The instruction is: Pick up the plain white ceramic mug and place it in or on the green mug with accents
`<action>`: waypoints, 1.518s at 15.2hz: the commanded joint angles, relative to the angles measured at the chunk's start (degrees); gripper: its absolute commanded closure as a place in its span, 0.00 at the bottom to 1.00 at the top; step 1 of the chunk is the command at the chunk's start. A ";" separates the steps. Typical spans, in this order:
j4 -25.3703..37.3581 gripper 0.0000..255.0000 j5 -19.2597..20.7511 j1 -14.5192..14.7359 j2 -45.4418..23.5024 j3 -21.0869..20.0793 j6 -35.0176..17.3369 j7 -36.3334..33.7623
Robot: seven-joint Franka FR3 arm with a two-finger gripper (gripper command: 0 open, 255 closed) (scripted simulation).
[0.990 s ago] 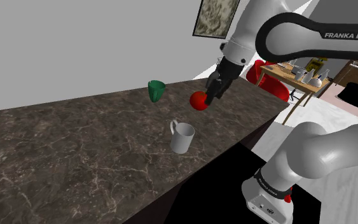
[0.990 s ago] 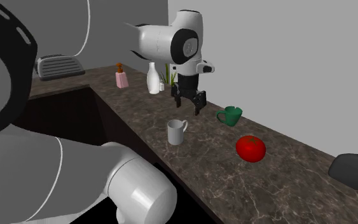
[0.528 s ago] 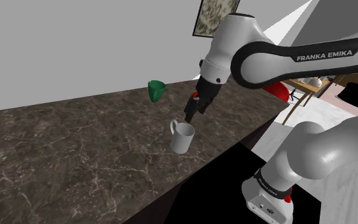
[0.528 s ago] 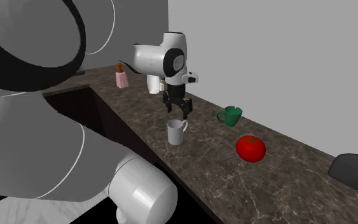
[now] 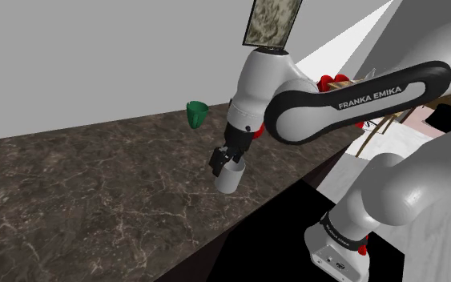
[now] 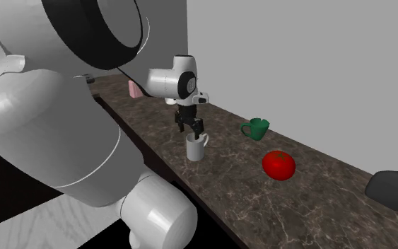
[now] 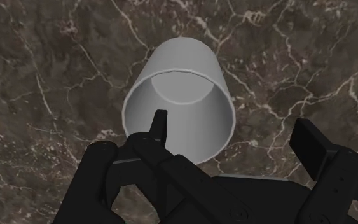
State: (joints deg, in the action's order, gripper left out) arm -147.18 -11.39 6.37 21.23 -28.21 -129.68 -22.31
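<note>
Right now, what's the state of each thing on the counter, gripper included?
white mug: upright on the counter, empty, not held.
gripper: open, straddling the mug's rim, not clasping it.
green mug: upright, standing apart from the white mug.
tomato: resting on the counter.

Countertop [image 5: 95,184]: dark brown stone, marble-like, pale veining, smooth. White mug [image 7: 180,95]: plain, smooth, matt, material not evident. Green mug [image 6: 257,129]: smooth, flat colour. Tomato [image 6: 278,165]: red, smooth skin. Gripper [image 7: 233,124]: matt black. Arm [image 5: 352,104]: smooth white shell, soft sheen.
</note>
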 commanded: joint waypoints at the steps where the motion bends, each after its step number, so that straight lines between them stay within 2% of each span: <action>1: -0.79 0.00 0.11 -0.06 -1.00 -0.50 -1.80 -0.41; 5: -2.01 0.00 0.66 -0.45 -3.23 -1.25 -5.17 -0.95; 13: -2.00 0.00 0.66 -0.45 -3.23 -1.25 -5.16 -0.94; 14: -2.00 1.00 0.66 -0.45 -3.23 -1.25 -5.16 -0.94; 23: -2.01 1.00 0.66 -0.45 -3.24 -1.25 -5.17 -0.95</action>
State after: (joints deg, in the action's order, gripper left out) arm -149.18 -10.72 5.92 18.01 -29.45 -134.82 -23.25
